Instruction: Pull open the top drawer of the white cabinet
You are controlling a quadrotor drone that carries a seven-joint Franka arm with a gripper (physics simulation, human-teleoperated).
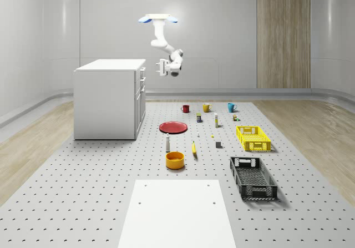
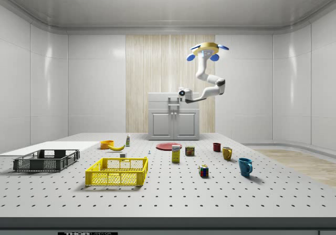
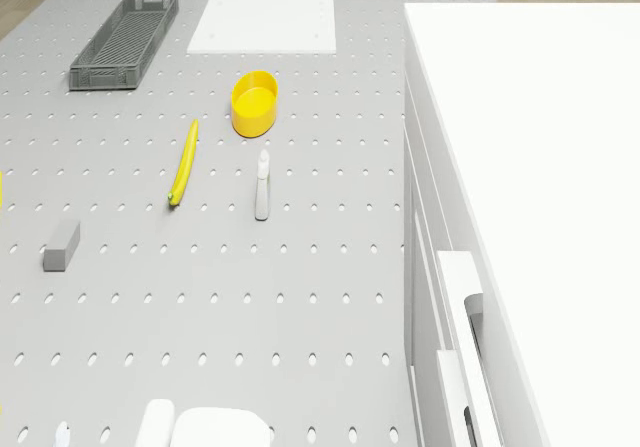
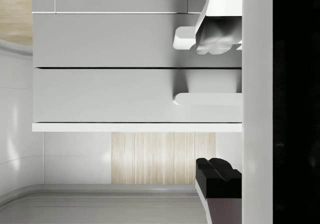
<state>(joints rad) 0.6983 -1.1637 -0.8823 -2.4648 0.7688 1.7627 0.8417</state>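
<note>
Pegboard floor (image 1: 83, 192) | drone (image 1: 158, 19) hovers beside cabinet (image 1: 108, 101) — claw (image 1: 160, 67) partly hidden

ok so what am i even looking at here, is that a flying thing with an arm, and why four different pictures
Yes: it is a simulated quadrotor drone carrying a white jointed arm that ends in a two-finger gripper. It hovers in front of the white cabinet, with the gripper level with the cabinet's top drawers and holding nothing.

One picture looks over the whole room, one is taken from the side, one looks down from the drone's body, and one looks along the gripper at the drawer fronts.

On the grey perforated floor lie a red round plate, a yellow round bowl, a yellow banana, a yellow slatted crate, a black slatted crate and three mugs.
</note>
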